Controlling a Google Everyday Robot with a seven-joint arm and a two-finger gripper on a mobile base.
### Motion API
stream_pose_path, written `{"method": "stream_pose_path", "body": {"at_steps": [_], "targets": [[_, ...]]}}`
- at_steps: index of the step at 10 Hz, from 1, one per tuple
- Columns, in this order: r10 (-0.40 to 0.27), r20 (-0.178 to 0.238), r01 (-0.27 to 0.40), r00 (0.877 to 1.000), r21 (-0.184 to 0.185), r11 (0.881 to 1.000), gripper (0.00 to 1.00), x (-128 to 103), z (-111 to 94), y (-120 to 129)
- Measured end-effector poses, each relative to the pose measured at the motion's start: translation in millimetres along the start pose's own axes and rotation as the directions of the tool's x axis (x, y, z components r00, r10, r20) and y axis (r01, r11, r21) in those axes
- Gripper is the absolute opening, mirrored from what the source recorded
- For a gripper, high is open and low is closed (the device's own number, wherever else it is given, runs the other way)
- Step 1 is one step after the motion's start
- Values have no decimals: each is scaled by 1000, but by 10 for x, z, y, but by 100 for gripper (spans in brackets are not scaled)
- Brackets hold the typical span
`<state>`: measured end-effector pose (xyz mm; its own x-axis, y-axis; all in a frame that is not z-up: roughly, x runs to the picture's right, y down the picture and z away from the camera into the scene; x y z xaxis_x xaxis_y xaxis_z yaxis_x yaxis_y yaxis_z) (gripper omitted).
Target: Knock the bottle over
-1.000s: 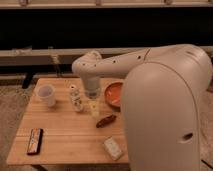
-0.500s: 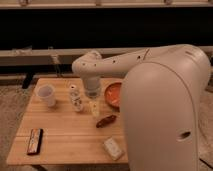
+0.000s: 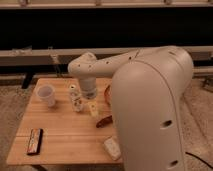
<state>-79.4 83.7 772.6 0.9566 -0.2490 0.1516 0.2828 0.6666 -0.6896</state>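
Whitish bottle (image 3: 76,99) upright – just left of tool (image 3: 93,109) – gripper empty, open or closed unclear.

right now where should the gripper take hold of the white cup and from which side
Grip the white cup across its upper wall, just under the rim, coming from above on its left side. It stands upright, widens toward the open top, and the table to its left is bare. The bottle stands close on its right, where the gripper hangs low, so a right-side approach is probably crowded.
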Motion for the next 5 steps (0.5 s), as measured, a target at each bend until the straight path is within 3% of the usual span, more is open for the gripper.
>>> {"method": "stream_pose_path", "body": {"at_steps": [5], "targets": [[-132,-6,132,991,-12,991,100,-237,20,-176]]}}
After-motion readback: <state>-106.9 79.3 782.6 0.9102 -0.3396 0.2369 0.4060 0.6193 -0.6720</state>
